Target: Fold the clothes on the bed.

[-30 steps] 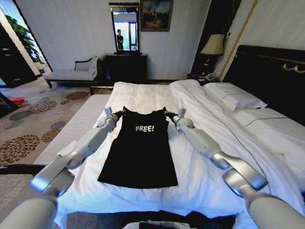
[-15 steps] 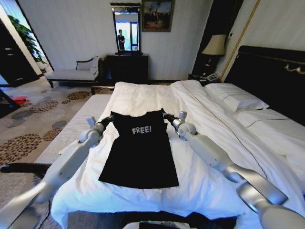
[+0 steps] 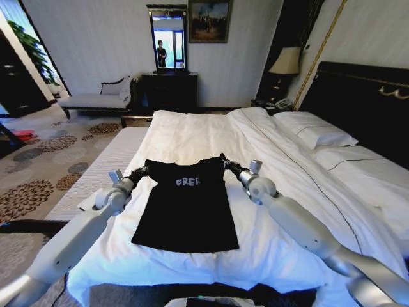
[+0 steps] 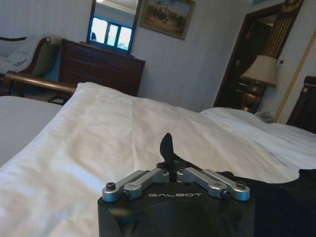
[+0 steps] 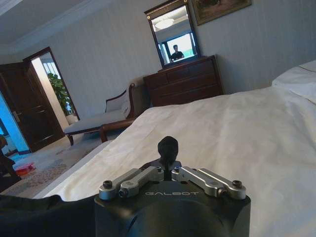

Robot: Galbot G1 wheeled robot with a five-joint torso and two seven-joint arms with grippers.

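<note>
A hotel bedroom with striped walls holds the bed, its white duvet spread wide under both arms. The left gripper is clamped on the left shoulder of the clothes, and the right gripper is pinched tight on the right shoulder, both lifting the top edge just off the duvet so the white lettering curls partly under. The rest of the black top lies flat, hem toward the robot. Pillows sit near the dark headboard; a dresser with a mirror stands against the far wall.
</note>
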